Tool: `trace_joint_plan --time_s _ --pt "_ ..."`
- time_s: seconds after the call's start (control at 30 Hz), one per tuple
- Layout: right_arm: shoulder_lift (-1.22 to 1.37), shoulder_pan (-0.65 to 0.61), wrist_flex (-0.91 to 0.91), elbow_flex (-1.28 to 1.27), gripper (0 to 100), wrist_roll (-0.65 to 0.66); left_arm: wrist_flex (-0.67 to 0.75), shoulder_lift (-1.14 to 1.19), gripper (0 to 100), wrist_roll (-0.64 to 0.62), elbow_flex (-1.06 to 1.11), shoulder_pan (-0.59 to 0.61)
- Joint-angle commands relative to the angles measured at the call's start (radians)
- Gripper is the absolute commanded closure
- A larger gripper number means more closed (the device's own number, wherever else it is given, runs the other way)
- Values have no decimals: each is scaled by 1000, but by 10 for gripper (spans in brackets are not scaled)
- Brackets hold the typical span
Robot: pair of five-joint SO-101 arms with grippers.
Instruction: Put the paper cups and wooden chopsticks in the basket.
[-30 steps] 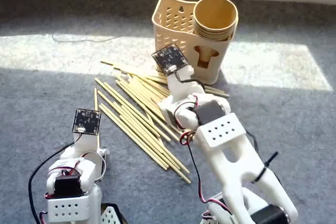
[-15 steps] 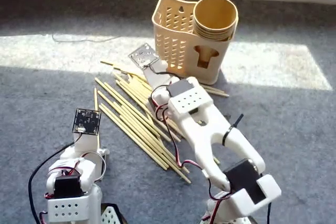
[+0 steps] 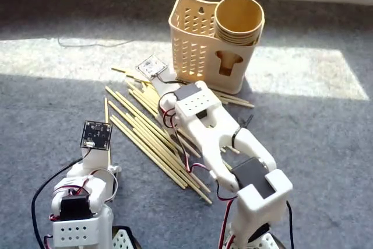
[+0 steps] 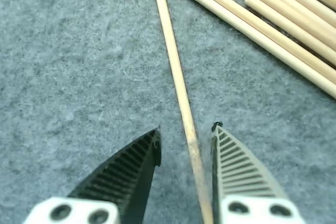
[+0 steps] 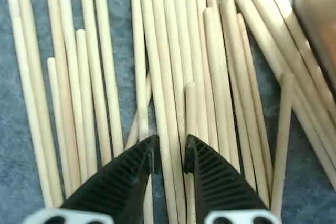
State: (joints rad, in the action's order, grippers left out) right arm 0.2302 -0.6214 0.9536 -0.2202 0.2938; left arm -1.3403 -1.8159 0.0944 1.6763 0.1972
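The left arm (image 3: 78, 202) is sitting folded low, its left gripper (image 4: 186, 128) hanging open astride a single chopstick (image 4: 177, 74) on the grey carpet (image 3: 46, 109). Further right, the right arm (image 3: 210, 115) is stretching over the wooden chopsticks (image 3: 152, 135), the right gripper (image 5: 171, 140) pointing down, jaws narrowly parted. Behind, the basket (image 3: 195, 39) is standing upright holding the stacked paper cups (image 3: 239, 18), with sunlight (image 3: 303, 74) banding the carpet.
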Motion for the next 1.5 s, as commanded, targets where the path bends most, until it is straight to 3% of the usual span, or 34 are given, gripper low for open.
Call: trace_joint_plan --time_s 0.0,0.47,0.6,0.8,1.33,1.47 --pt "25 31 -1 42 909 37 -3 -7 839 -6 19 12" --pt "58 44 -1 42 916 37 -6 -7 839 -6 21 12" --pt "51 48 1 42 992 37 -6 -7 839 -6 21 12" --pt "42 48 5 42 994 37 -6 -7 839 -6 21 12" --pt "-320 59 5 -73 994 28 -6 -8 839 -6 21 13" --pt "-394 54 -2 -67 994 -137 -8 -8 839 -6 21 15"
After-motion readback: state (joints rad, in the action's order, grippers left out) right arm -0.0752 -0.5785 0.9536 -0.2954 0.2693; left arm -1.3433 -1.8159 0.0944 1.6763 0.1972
